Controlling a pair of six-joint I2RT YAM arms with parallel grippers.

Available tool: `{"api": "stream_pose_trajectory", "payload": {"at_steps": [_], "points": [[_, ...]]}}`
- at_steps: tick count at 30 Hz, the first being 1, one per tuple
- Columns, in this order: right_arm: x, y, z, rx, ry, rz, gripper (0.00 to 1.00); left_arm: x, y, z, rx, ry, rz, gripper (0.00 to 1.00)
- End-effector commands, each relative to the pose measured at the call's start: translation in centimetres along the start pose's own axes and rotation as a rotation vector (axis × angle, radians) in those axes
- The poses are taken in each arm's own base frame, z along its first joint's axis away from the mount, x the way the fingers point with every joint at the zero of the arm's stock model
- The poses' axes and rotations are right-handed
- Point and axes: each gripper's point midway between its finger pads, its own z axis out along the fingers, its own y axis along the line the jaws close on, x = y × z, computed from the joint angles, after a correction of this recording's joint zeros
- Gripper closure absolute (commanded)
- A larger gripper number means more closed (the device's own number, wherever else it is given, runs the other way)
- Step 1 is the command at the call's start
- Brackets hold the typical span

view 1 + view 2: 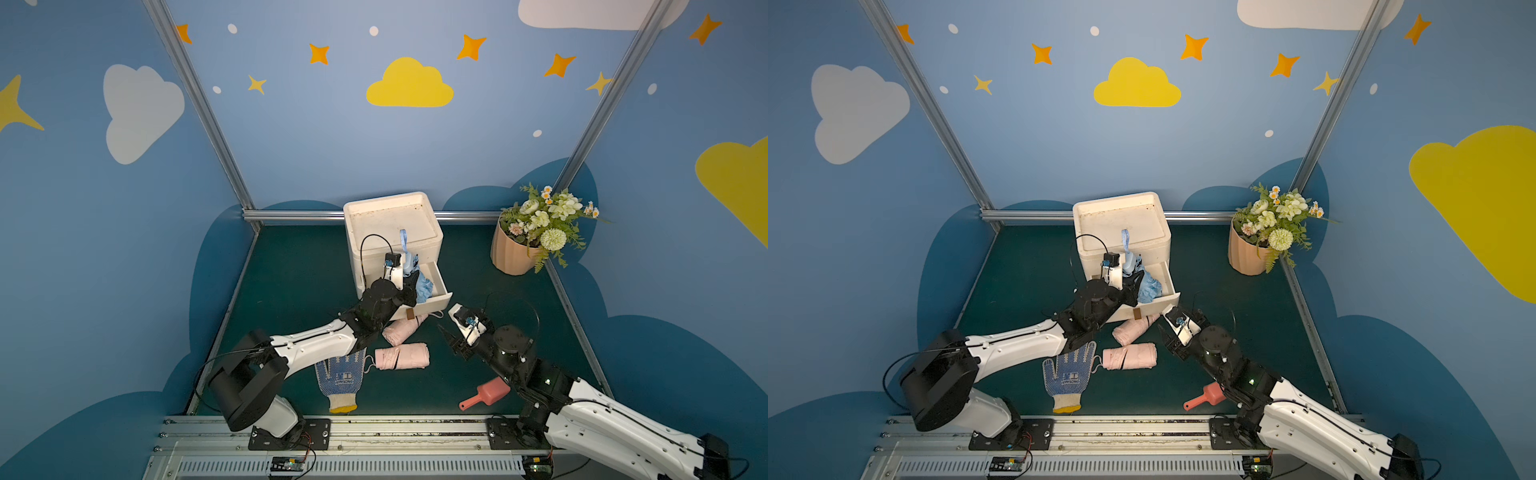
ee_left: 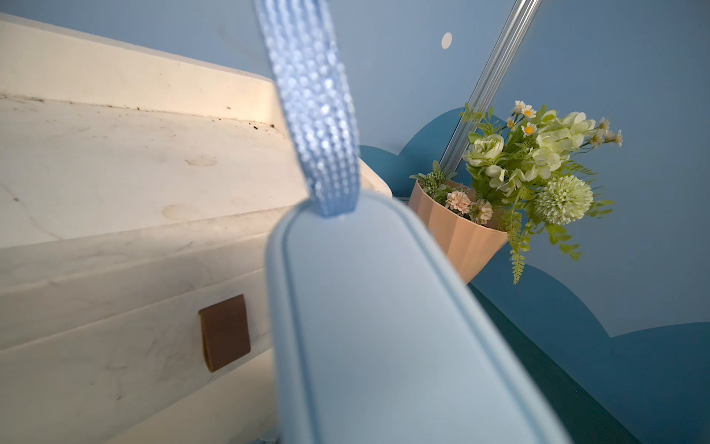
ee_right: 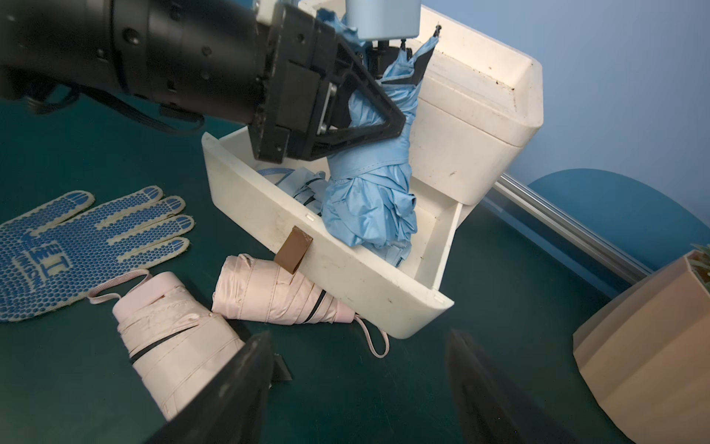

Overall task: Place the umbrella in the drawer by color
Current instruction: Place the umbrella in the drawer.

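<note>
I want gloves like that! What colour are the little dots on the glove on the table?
Blue dots on a cream-white glove, clearest in the right wrist view.

Both arms share one build. The left arm (image 1: 316, 345) has a white shell dotted with small screws, set between round black joints. The right arm (image 1: 615, 428) matches it, with small green lights on its black part. Thin black cables (image 1: 375, 235) loop from white wrist cameras (image 1: 394, 272). Black base plates (image 1: 318, 432) are bolted to a grey rail (image 1: 415, 428). The fingers (image 3: 238, 384) are black wedges.
</note>
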Motion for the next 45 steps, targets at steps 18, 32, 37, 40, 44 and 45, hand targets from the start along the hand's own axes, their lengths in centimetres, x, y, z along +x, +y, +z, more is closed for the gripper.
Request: {"api": "stream_pose_trajectory", "payload": {"at_steps": [18,32,37,40,44,45], "points": [[-1.4,0.0,0.3,-0.016,-0.039,0.049,0.24,-3.6,0.2,1.0,-0.035,-0.154,0.054,0.98],[-0.9,-0.2,0.1,0.001,-0.025,0.087,0.24,2.4,-0.2,1.8,-0.084,-0.032,-0.335,0.80],[-1.1,-0.7,-0.3,0.020,-0.043,0.103,0.23,3.4,-0.4,1.1,-0.099,0.007,-0.332,0.49],[-1.1,-0.9,-0.4,0.028,-0.042,0.109,0.23,3.0,-1.2,-0.4,-0.056,0.038,-0.343,0.40],[-1.1,-1.1,-0.3,0.039,-0.033,0.123,0.23,1.6,-1.5,-3.2,-0.060,0.086,-0.242,0.30],[-1.0,-1.2,-0.2,0.043,-0.027,0.128,0.23,1.4,-1.3,-3.9,-0.076,0.111,-0.210,0.29]]}}
